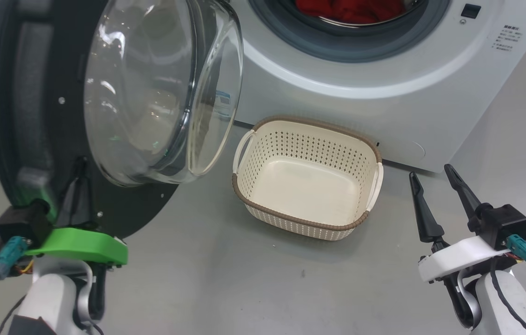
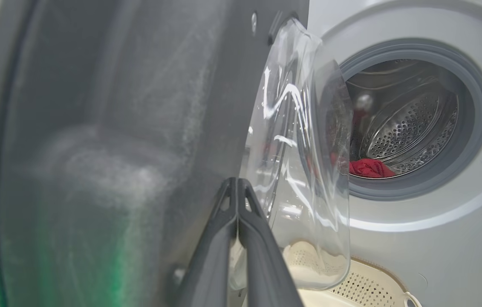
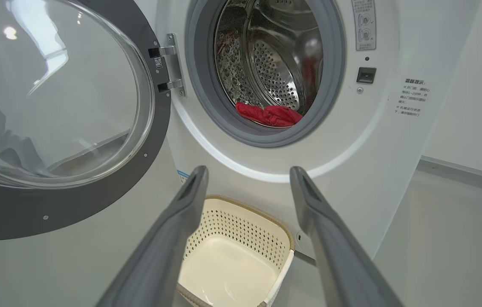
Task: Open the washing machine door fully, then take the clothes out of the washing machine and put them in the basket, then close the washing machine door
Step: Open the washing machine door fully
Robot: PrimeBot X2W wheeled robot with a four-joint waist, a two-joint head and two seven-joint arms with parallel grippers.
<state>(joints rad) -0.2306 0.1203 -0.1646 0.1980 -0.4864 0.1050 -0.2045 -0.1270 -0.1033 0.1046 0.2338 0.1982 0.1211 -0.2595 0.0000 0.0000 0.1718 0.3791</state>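
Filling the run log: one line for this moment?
door: open | left gripper: shut, at door's inner face | right gripper: open, empty | clothes: in drum | basket: empty

Laundry area indicated: white front-loading washing machine (image 1: 337, 102) stood on bare grey floor (image 1: 225, 279), cream perforated basket (image 1: 309, 149) placed before it, plain white wall (image 3: 471, 106) alongside.
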